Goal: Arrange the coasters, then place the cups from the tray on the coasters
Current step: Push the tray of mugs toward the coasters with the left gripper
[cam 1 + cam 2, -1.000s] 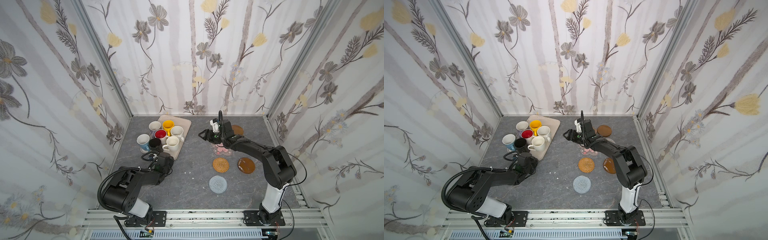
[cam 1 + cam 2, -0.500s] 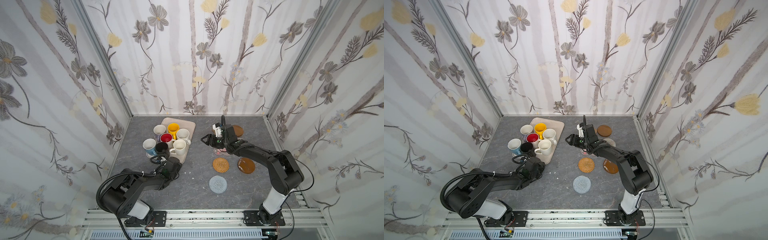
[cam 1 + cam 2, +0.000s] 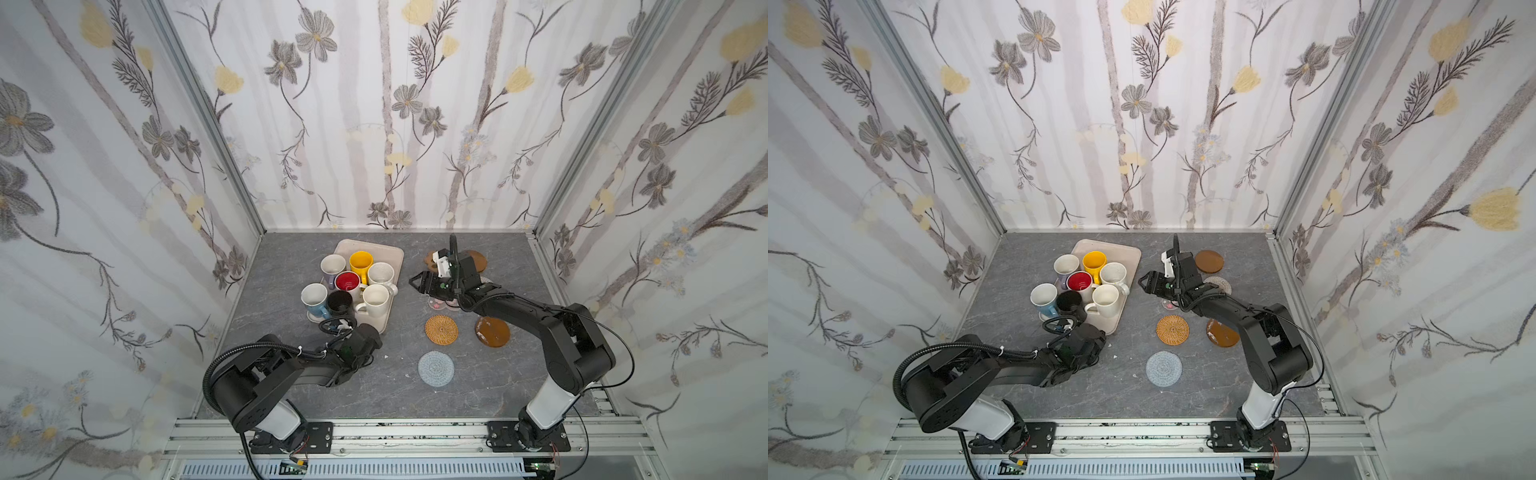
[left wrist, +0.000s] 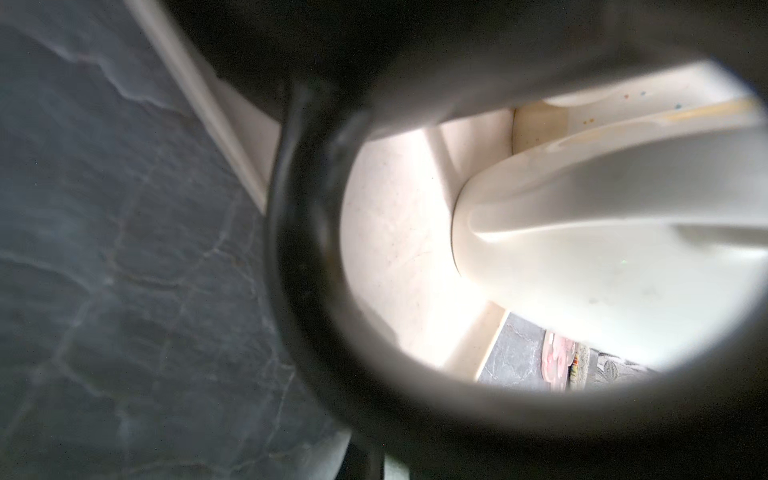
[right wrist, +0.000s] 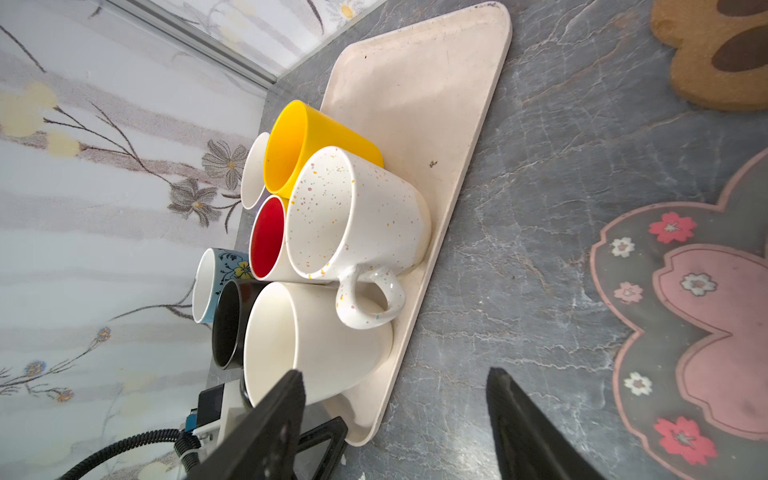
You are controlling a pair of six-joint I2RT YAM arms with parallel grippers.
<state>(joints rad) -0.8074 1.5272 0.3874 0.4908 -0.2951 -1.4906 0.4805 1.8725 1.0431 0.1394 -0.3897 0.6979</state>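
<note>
One broad beige tray (image 3: pixel 391 254) lies just left of the middle of the grey surface (image 3: pixel 291 382) in both top views. It looks stiff and low-rimmed, and would likely slide if nudged. Seven cups (image 3: pixel 347 282) crowd its lower end in the frame, touching one another. They are glazed ceramic, so probably heavy, slick and easy to chip.

The speckled cup (image 5: pixel 357 216) turns its handle toward the tray's right edge, the readiest hold. The cream cup (image 5: pixel 316 345) beside it has its handle on the left. Packed like this, lifting one may knock its neighbours.

Right of the tray, the rattan coaster (image 3: pixel 441 329) and the crocheted coaster (image 3: pixel 436 368) look light and flat, best pinched at an edge.

The right gripper (image 5: pixel 395 419) hovers between the tray and the pink blossom coaster (image 5: pixel 706 316), its fingers (image 5: pixel 278 419) apart and empty. The left gripper (image 3: pixel 353 332) sits at the tray's lower corner, fingers together. A blurred dark ring fills its wrist view, so I cannot tell whether they pinch anything.

The light blue cup (image 3: pixel 314 297) may overhang the tray's left edge, but that is unclear. The right arm covers part of the blossom coaster.
</note>
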